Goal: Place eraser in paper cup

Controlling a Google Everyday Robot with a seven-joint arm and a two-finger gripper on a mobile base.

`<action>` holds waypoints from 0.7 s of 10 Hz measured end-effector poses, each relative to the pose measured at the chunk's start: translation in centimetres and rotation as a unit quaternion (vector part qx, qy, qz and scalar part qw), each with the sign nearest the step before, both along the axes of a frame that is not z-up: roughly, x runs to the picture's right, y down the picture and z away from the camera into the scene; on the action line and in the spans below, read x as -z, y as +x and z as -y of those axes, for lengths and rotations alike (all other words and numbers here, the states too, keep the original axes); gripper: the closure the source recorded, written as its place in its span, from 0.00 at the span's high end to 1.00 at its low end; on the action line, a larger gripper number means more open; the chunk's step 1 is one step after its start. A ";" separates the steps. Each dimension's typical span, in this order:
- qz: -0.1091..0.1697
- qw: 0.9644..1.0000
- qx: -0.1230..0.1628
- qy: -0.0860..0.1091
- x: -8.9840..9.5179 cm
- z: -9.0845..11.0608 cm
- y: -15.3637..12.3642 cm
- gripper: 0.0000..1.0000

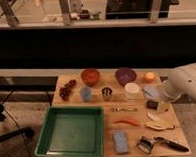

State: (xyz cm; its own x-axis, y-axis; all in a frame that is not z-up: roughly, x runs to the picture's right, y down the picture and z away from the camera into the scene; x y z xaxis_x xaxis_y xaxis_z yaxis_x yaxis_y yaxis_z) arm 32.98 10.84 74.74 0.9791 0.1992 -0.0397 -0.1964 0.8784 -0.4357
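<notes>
The eraser [152,104] is seen lying flat on the bench [104,80] near its right edge, ungripped. The paper cup [132,91] stands upright just beside it, toward the far edge. The pincer [164,98] is held open, with nothing in it, just beside the eraser at the right edge.

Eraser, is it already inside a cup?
No, the eraser lies on the table outside any cup, with the gripper close beside it near the table's right edge.
</notes>
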 end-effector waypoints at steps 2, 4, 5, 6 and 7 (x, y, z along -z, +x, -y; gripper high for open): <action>-0.001 1.000 0.000 0.001 -0.7 0.6 0.4 0.80; -0.004 1.000 -0.001 0.002 -1.5 1.2 1.0 0.80; -0.006 1.000 -0.002 0.002 -1.7 1.4 1.3 0.80; -0.010 1.000 -0.005 0.000 -2.0 1.5 1.8 0.80; -0.013 1.000 -0.009 0.000 -2.2 1.5 2.2 0.80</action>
